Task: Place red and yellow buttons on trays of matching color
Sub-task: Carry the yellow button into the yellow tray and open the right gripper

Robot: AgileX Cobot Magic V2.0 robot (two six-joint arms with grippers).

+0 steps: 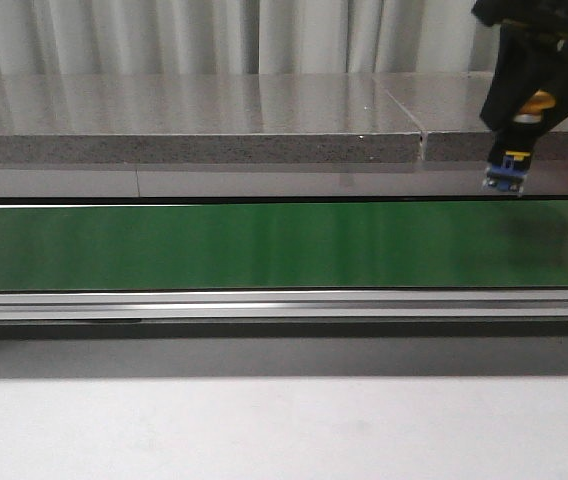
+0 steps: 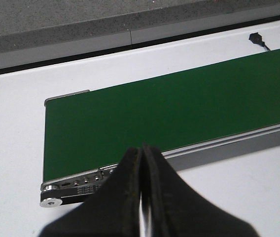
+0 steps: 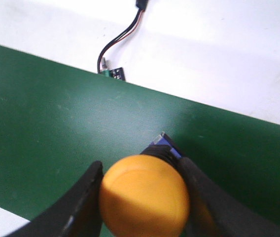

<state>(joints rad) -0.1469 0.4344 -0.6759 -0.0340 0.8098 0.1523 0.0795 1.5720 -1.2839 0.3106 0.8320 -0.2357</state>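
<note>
Right gripper (image 3: 142,197) clamps the yellow button (image 3: 144,195), cap up, above the green belt (image 1: 264,245); no tray shows. Left gripper (image 2: 142,197) hangs closed, empty.

right end effector (image 1: 512,150): black angular housing, glossy | right fingers (image 3: 83,197): matte black, broad, curved inner faces | left end effector (image 2: 141,197): black tapered fingers (image 2: 125,192), worn scuffed inner edges, thin pale seam between

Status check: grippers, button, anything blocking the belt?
Right gripper shut on round yellow button with blue base, held above green conveyor belt. Left gripper shut, empty. No trays in view. Belt shows nothing in the way.
</note>
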